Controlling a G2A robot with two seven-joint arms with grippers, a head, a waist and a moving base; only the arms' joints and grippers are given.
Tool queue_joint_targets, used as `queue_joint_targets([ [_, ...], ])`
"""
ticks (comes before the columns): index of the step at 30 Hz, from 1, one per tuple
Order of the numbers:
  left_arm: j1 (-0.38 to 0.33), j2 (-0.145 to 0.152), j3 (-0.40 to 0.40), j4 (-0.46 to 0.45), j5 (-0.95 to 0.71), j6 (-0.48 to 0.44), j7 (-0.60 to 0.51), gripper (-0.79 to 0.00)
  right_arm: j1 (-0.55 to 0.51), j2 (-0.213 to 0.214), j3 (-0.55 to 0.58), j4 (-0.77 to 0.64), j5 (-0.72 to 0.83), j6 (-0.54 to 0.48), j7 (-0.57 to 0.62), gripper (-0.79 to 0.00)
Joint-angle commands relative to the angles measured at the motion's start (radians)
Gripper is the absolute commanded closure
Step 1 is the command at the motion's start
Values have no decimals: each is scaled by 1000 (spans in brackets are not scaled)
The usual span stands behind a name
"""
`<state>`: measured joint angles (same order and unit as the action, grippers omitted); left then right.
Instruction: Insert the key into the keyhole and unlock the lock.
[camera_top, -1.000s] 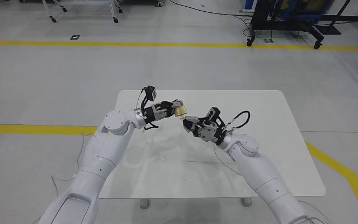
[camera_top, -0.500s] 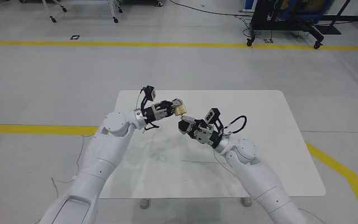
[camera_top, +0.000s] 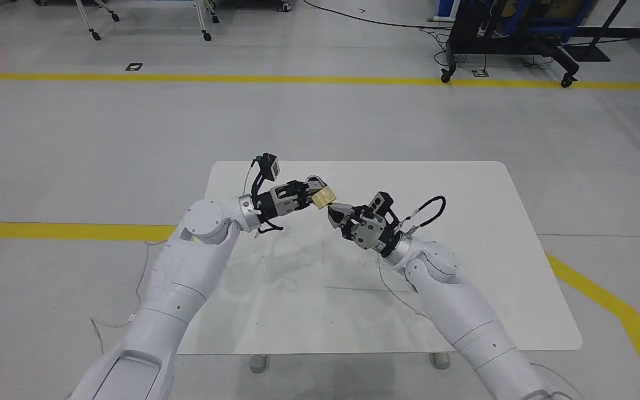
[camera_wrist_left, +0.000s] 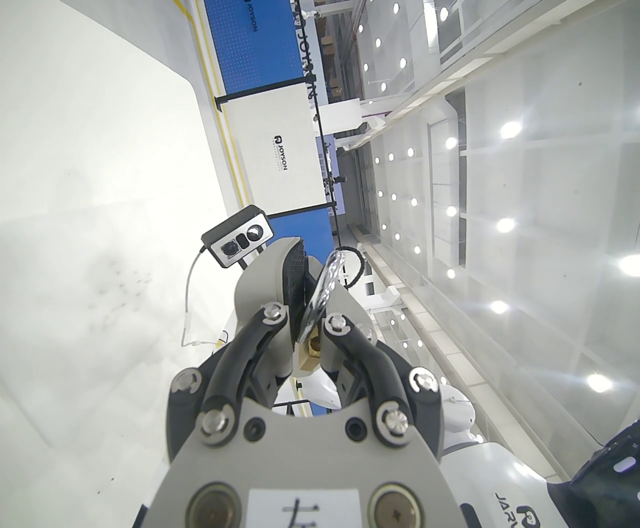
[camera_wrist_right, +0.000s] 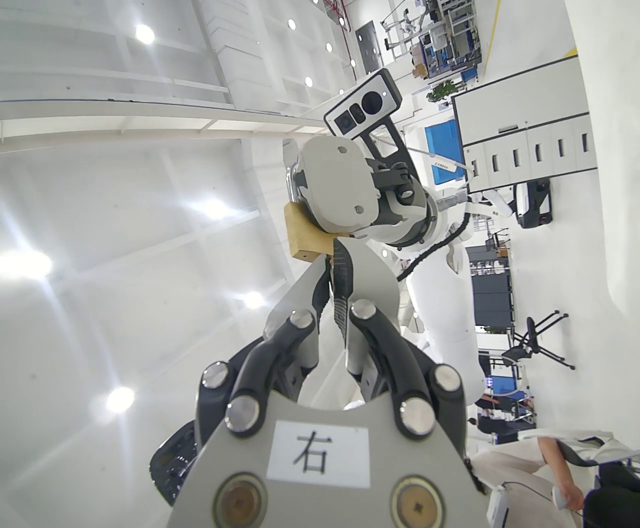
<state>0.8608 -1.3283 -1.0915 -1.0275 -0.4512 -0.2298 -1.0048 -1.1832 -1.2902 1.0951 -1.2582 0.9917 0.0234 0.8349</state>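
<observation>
left gripper (camera_wrist_left: 314, 287) clamped on the brass lock (camera_wrist_right: 304, 235) above the table (camera_top: 480, 205), right gripper (camera_wrist_right: 334, 261) pinched shut, tips right at the lock.

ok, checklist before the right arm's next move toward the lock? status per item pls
1. Lock gripped: ok. The left gripper has its jaws shut on the brass lock.
2. Key in hand: cannot tell. The right gripper has its jaws shut, but whatever is between them is hidden.
3. Keyhole facing the right gripper: cannot tell. No keyhole is plainly visible.
4. Approach: ok. The right gripper's tips sit right by the lock body. Whether they touch it, cannot tell.
5. Shackle latched: cannot tell.
6. Clearance: ok. The lock is held up off the table.
</observation>
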Motion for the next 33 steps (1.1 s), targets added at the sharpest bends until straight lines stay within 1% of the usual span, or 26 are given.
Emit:
queue_joint_targets([
  [1, 1, 0, -1, -1, -1, -11, -5, 0, 7, -1, 1, 14, 26, 22, 32, 0],
  [6, 0, 1, -3, 1, -5, -19, -11, 0, 17, -3, 8, 41, 41, 25, 65, 0],
  [8, -1, 2, -3, 3, -5, -17, -9, 0, 17, -2, 12, 40, 18, 5, 68, 0],
  [10, -2, 2, -3, 6, -7, -13, -5, 0, 10, 1, 17, 29, -27, -32, 68, -231],
  [11, -3, 2, -3, 6, -8, -11, -5, 0, 2, 3, 22, 21, -44, -52, 62, -317],
  [12, -3, 2, -3, 7, -8, -11, -4, 0, -7, 4, 28, 11, -63, -75, 49, -372],
  [13, -4, 2, -3, 8, -8, -9, -3, 0, -18, 6, 33, -3, -83, -98, 35, -529],
  [15, -5, 2, -2, 12, -8, -1, 2, 0, -44, 9, 46, -35, -126, -143, -7, -625],
  [16, -7, 2, -1, 14, -7, 7, 5, 0, -57, 11, 52, -53, -149, -162, -26, -696],
  [17, -9, 1, 0, 17, -6, 15, 8, 0, -70, 14, 58, -70, -176, -180, -46, -785],
  [22, -20, 0, 8, 28, 4, 39, 13, 0, -149, 26, 104, -160, -295, -255, -166, -785],
  [25, -34, 0, 24, 37, 41, 57, 4, 0, -198, 32, 128, -218, -352, -266, -229, -785],
  [27, -41, 0, 35, 37, 86, 55, 32, 0, -198, 32, 128, -218, -352, -266, -229, -785],
  [33, -41, 0, 35, 37, 86, 55, 32, 0, -198, 32, 128, -218, -352, -266, -229, -785],
])
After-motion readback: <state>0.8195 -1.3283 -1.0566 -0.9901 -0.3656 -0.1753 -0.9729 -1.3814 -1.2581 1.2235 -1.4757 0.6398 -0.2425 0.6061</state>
